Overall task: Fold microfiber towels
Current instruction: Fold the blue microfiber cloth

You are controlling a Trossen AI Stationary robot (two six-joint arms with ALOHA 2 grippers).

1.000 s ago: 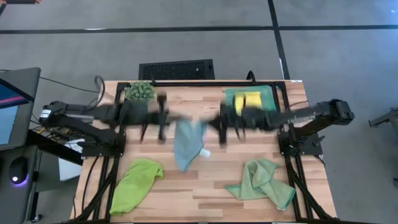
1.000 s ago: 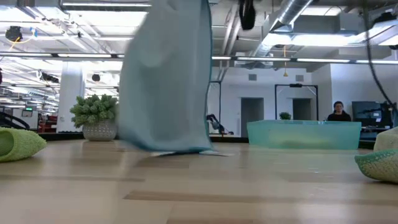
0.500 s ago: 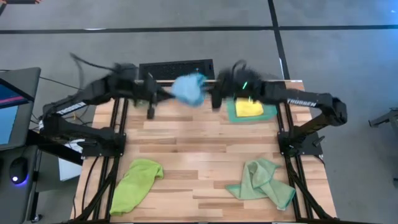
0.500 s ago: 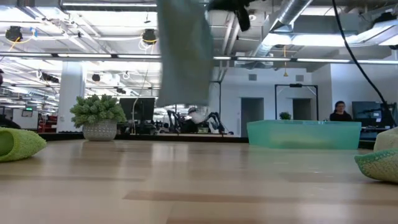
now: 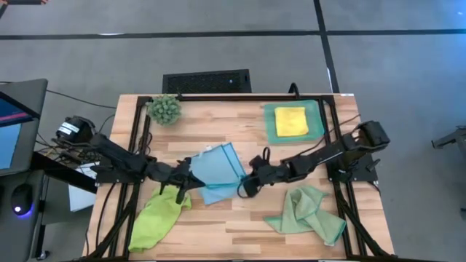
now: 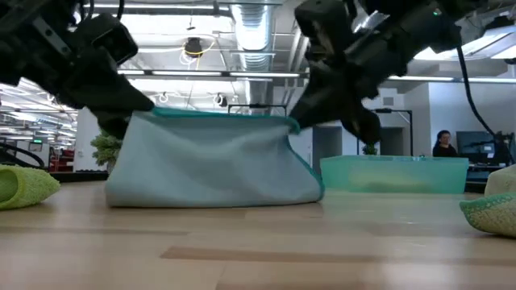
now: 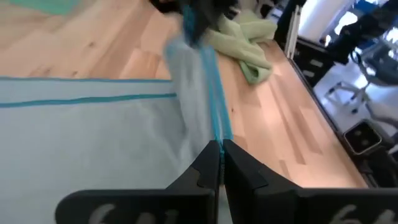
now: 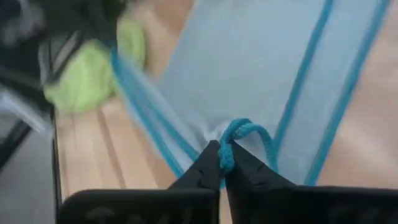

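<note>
Now I see the light blue towel [image 5: 218, 171] mid-table, its near edge lifted: left gripper [image 5: 180, 181] and right gripper [image 5: 246, 186] each pinch one corner, fingers pressed together.

Right pincer [image 8: 221, 163] pinches light blue towel's [image 8: 261, 68] teal-edged corner; lime green towel [image 8: 93, 78] beyond.

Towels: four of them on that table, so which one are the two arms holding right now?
The light blue towel in the middle, pinched between the left gripper and right gripper. The lime green, sage green and yellow ones lie untouched.
</note>
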